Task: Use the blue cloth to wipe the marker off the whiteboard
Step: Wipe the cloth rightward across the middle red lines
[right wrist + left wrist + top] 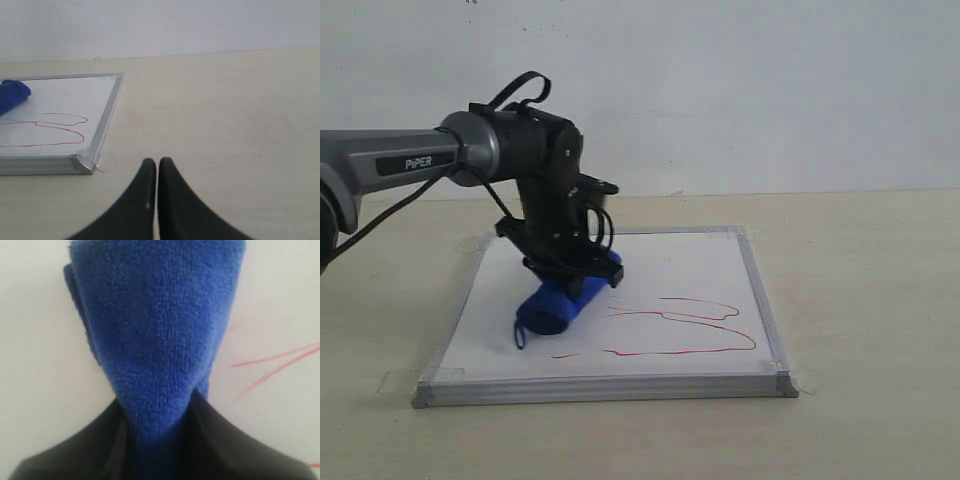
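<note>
Since my left gripper (159,410) is clamped on one end of the blue cloth (155,330), the roll runs straight out from my fingers, and its long axis slants down toward the near left corner of the whiteboard (690,260), though it seems to rest well short of that corner. Just beside it, across the board's right half, lie the red lines of the marker (660,352), not yet wiped. I judge the stroke must go rightward, broadside over them. My right gripper (157,167), jaws together, waits above the table (225,125) well beyond the board's right edge, so the left arm is nearer.
</note>
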You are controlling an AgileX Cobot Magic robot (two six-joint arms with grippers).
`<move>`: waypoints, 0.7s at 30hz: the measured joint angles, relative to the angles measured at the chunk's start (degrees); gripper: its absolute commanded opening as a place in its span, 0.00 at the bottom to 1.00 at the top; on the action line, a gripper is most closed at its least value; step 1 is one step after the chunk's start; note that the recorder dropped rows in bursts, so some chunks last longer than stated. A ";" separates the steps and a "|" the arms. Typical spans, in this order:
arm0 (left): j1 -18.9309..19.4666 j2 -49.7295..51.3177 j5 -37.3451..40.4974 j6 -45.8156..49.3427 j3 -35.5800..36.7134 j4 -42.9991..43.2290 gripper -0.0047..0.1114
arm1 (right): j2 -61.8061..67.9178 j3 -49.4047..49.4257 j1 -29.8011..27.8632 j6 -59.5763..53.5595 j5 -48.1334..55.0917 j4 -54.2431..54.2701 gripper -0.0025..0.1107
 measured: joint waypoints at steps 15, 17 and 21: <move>2.64 0.00 6.77 2.63 -0.14 4.19 0.07 | 0.00 0.00 0.00 0.00 0.00 0.00 0.03; -0.40 0.00 6.30 2.87 -0.14 4.05 0.07 | 0.00 0.00 0.00 0.00 0.00 0.00 0.03; -6.28 0.00 3.17 3.92 -0.14 0.70 0.07 | 0.00 0.00 0.00 0.00 0.00 0.00 0.03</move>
